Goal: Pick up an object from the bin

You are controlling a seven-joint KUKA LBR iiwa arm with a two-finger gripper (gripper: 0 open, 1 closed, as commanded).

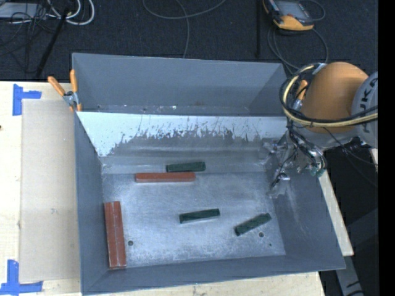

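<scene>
Gripper [279,179] at right wall of bin [185,85], near dark green bar [252,224]; grip state indeterminable.

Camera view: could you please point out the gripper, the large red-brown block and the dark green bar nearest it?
gripper [278,179], camera view, its lower end.
large red-brown block [115,234], camera view, top face middle.
dark green bar [252,224], camera view, its middle.

Bin floor [234,193] mostly open; green bar [252,224] nearest the tool [279,180].
</scene>
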